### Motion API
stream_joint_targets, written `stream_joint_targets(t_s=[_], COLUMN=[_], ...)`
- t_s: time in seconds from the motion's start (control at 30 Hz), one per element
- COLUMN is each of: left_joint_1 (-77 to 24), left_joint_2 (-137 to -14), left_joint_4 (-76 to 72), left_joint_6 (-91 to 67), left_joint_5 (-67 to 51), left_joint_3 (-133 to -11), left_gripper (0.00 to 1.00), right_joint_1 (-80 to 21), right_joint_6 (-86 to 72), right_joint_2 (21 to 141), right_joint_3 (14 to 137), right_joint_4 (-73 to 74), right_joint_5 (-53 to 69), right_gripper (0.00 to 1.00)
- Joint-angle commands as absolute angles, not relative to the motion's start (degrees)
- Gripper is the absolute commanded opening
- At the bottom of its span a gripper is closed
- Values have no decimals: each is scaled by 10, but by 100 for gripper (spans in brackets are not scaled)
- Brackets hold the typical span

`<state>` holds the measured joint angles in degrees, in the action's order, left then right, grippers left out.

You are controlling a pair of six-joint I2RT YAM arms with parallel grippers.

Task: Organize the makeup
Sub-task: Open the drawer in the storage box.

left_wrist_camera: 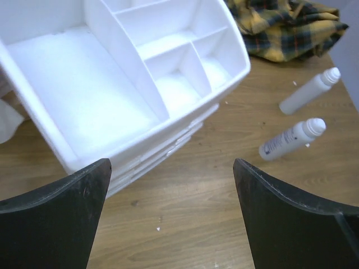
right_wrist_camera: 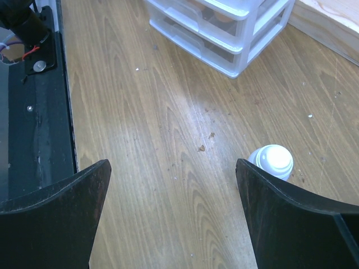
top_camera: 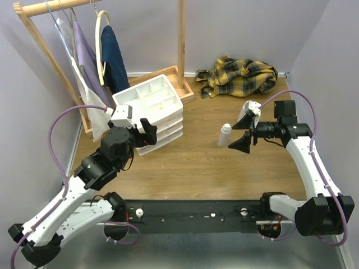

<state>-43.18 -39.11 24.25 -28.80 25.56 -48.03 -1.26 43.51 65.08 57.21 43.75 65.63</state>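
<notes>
Bottles (left_wrist_camera: 291,139) number two, white-capped, near one white drawer unit (left_wrist_camera: 73,89).

On the table (top_camera: 196,162), the drawer unit (top_camera: 154,109) stood left of centre, with the clothes rack (top_camera: 182,39) just behind it and garments (top_camera: 92,56) hanging at the rack's left end. A cloth (top_camera: 241,75) lay in the far right corner, against the back wall. Right of the unit and in front of the cloth, the farther bottle (left_wrist_camera: 310,91) and the nearer bottle (left_wrist_camera: 291,139) stood side by side on the table — apart from each other. The left gripper (top_camera: 147,130) hung at the unit's near side; the right gripper (top_camera: 235,136) hovered by the bottles, well apart from the unit.
</notes>
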Motion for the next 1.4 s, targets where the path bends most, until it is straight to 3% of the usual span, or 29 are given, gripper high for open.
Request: stream_joint_targets(t_s=[0.0,0.33,0.47,0.53,0.57,0.67,0.93,1.03,1.13,1.27,1.37], left_joint_1=[-424,-357,-314,-295,-281,-269,-260,-258,-258,-258,-257], left_joint_2=[-438,-530,-554,-572,-581,-617,-670,-679,-676,-677,-676], left_joint_4=[387,466,437,421,418,403,361,332,297,290,284], left_joint_6=[-354,-394,-369,-352,-345,-324,-308,-292,-271,-265,-248], left_joint_5=[356,401,377,363,365,369,375,378,398,417,393], left_joint_3=[-563,-666,-653,-649,-650,-661,-662,-645,-614,-604,-613], left_gripper=[99,98,81,80,70,56,52,46,35,12,5], right_joint_1=[-10,-10,-9,-10,-10,-11,-11,-10,-10,-10,-10], right_joint_6=[435,433,431,428,427,427,428,426,404,389,395], right_joint_2=[645,642,641,641,642,643,649,651,651,654,657], right_joint_3=[560,560,558,557,556,557,555,555,547,541,544], right_joint_4=[436,435,432,430,429,431,431,427,403,390,399], right_joint_5=[660,661,662,663,664,666,674,679,678,679,683], right_gripper=[100,100,100,100,100,100,100,100,100,100,100])
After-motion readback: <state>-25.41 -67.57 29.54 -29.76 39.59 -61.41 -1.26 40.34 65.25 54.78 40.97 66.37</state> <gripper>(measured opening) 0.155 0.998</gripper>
